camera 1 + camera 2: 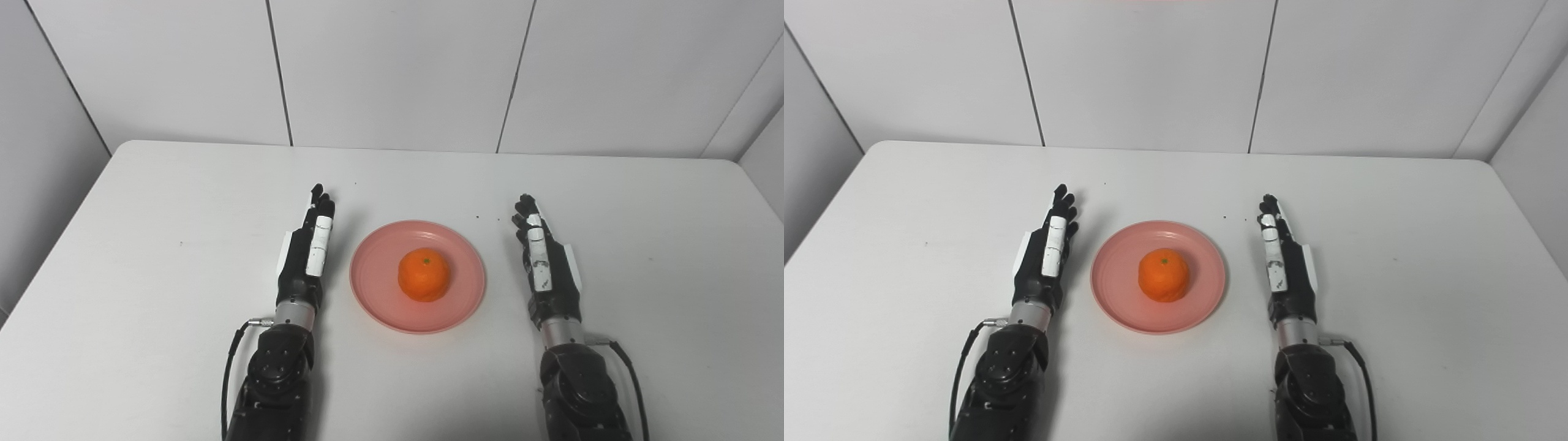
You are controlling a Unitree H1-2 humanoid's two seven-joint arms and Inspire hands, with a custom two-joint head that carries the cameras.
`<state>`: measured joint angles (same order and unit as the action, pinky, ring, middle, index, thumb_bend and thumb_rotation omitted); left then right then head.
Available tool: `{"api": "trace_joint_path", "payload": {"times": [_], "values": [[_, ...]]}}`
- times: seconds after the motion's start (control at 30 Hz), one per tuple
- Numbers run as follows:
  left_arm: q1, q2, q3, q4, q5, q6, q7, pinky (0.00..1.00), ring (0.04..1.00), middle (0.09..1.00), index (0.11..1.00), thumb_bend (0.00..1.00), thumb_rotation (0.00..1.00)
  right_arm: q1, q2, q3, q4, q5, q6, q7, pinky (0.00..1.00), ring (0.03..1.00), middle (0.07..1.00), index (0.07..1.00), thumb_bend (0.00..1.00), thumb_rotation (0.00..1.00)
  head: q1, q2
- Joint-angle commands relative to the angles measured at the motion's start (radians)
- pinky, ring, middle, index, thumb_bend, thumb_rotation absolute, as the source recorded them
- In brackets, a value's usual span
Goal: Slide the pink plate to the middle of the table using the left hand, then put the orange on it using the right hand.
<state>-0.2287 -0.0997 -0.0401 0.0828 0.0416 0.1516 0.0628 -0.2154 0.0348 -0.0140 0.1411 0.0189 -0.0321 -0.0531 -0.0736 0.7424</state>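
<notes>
A robotics test station, by all appearances. A bare white table [153,257] stands boxed in by plain white panelled walls [392,67]. Two black robot arms [998,380] reach across it.

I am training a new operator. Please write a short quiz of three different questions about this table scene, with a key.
1. True or false: the orange lies on the pink plate.
2. The left hand is: A) holding the plate, B) open beside the plate, C) holding the orange.
3. Fill in: the plate lies ____ the two hands.

Key:
1. True.
2. B; its fingers are stretched out and hold nothing.
3. Between; the right hand is also open, on the other side, apart from the plate.
</notes>
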Motion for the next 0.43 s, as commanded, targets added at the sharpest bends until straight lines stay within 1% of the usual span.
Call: {"api": "trace_joint_path", "payload": {"times": [0.0,0.13,0.4], "values": [[0.008,0.002,-0.005,0.012,0.008,0.018,-0.002,1.00,1.000,1.000,1.000,0.96,1.00,0.019,0.005,-0.002,0.010,-0.007,0.034,-0.007,1.00,0.945,0.939,0.931,0.83,1.00,0.000,0.000],[0.008,0.003,-0.006,0.017,0.007,0.007,-0.002,1.00,1.000,0.998,1.000,0.96,1.00,0.015,0.004,-0.004,0.015,-0.006,0.037,-0.006,1.00,0.947,0.940,0.929,0.84,1.00,-0.003,0.001],[0.010,0.005,-0.007,0.014,0.006,0.018,-0.004,1.00,1.000,0.999,1.000,0.98,1.00,0.013,0.003,-0.001,0.002,-0.013,0.054,-0.008,1.00,0.955,0.943,0.929,0.83,1.00,-0.003,0.001]]}}
